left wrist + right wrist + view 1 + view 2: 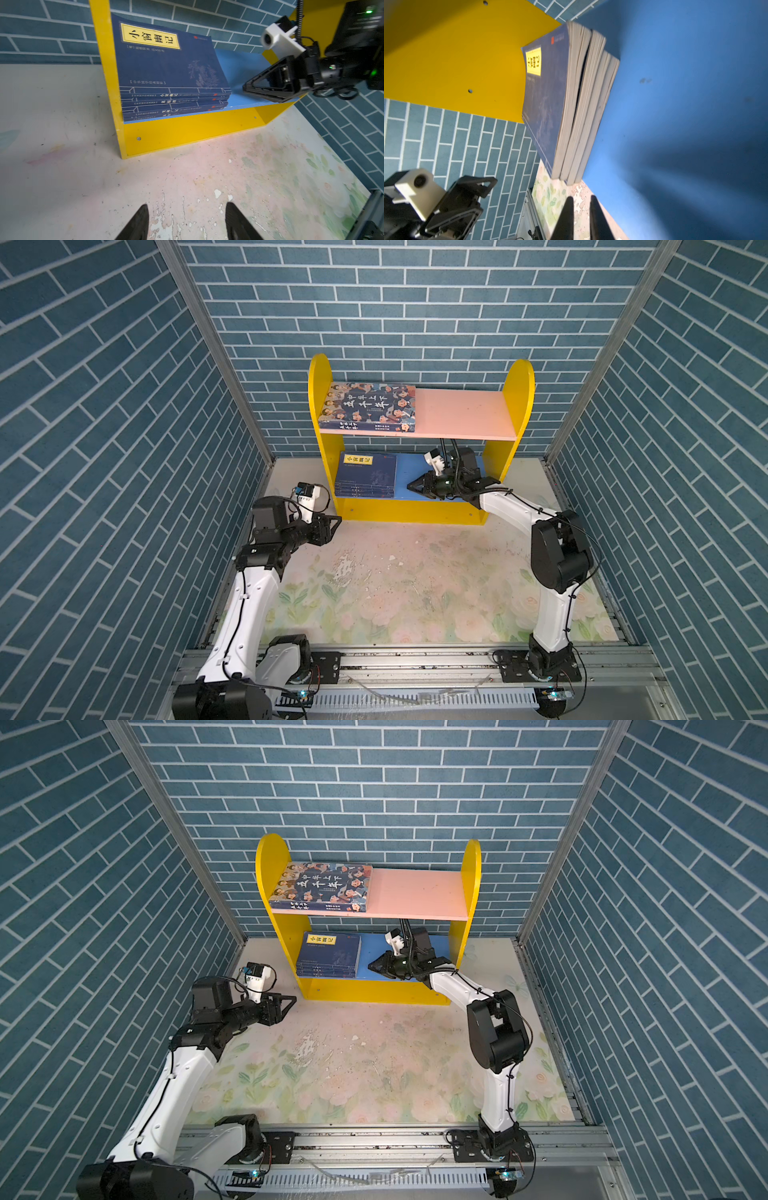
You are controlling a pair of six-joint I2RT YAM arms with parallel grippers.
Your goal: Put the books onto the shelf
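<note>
Our left gripper (187, 205) hovers spread and empty over the table (62, 176), the shelf (187, 133) just ahead of it. Our right gripper (581, 197), nearly pressed together on nothing, reaches over the blue board (685, 83), its tips pointing at the four navy books (546, 93) stacked flat just ahead, not touching them. Above those, the big book (368, 406) lies flat on the pink board (461, 410).

Pink board (461, 412) free beside big book (368, 406); right hand (411, 486) occupies blue board (409, 468)
</note>
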